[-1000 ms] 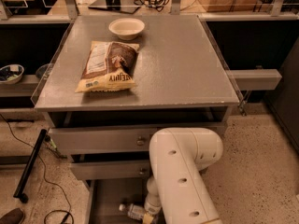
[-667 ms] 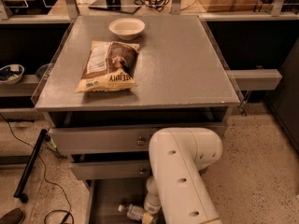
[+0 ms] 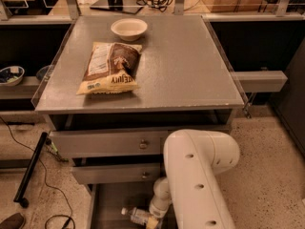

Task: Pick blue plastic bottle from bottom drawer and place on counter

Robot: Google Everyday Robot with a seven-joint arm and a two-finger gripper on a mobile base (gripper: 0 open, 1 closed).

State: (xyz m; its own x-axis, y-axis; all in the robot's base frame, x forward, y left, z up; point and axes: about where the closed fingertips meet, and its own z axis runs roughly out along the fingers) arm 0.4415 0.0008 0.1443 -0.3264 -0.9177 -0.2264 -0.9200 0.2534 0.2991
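The blue plastic bottle (image 3: 136,215) lies on its side on the floor of the open bottom drawer (image 3: 109,202), white cap pointing left. My white arm reaches down from the lower right into that drawer, and the gripper (image 3: 153,220) is at the bottle's right end, mostly hidden by the arm. The counter (image 3: 181,66) is the speckled grey cabinet top above the drawers.
A yellow-brown snack bag (image 3: 110,69) and a white bowl (image 3: 128,28) rest on the counter's left half. Two knobbed drawers (image 3: 114,142) sit above the bottom one. A black pole (image 3: 29,171) and cable lie on the floor at left. Dark side shelves flank the cabinet.
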